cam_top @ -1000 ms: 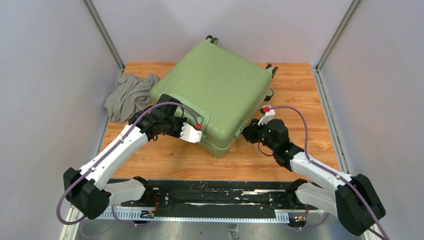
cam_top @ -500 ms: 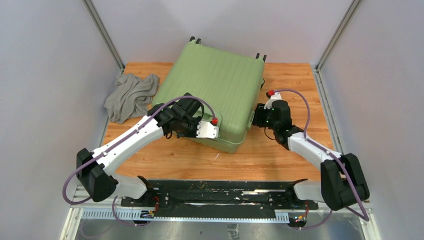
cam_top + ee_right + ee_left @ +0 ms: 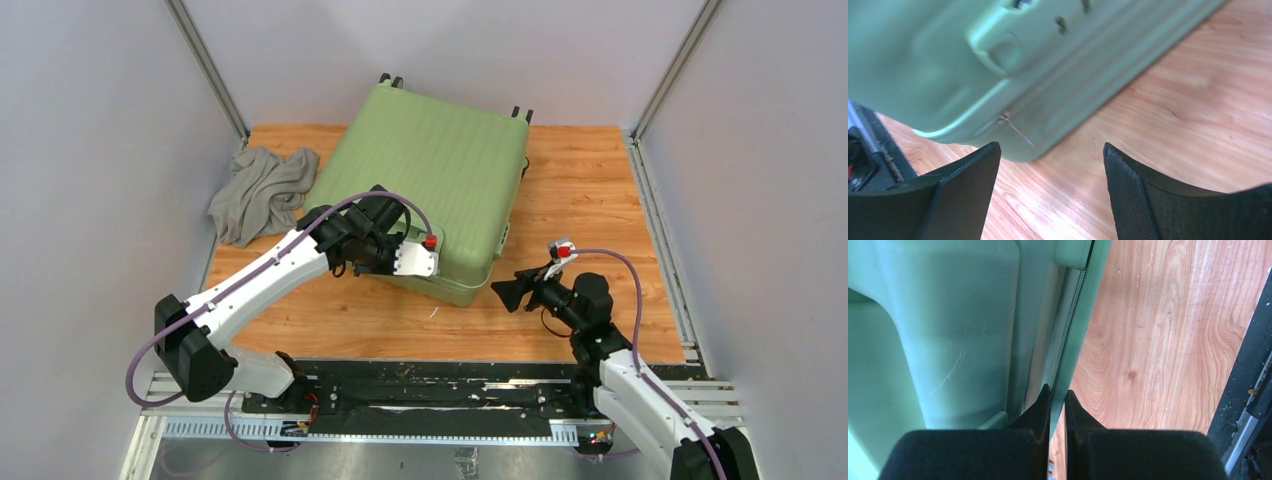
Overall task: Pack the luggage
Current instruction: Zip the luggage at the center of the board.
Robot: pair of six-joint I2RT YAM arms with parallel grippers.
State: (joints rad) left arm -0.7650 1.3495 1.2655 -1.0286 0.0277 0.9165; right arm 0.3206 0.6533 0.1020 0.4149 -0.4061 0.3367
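The orange-brown wooden table (image 3: 600, 200) carries a large light-green ribbed hard-shell suitcase (image 3: 430, 180), lying closed across its middle and far side. A crumpled grey cloth (image 3: 262, 192) lies at the far-left corner, just beside the suitcase.

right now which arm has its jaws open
The right arm: its jaws gape wide, clear of the light-green suitcase. The left arm has its jaws pinched almost shut at the suitcase's zipper seam.

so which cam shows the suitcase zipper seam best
Left wrist: the zipper seam of the luggage runs close up ahead of the left gripper. Right wrist shows a blurred corner; top external is too distant.
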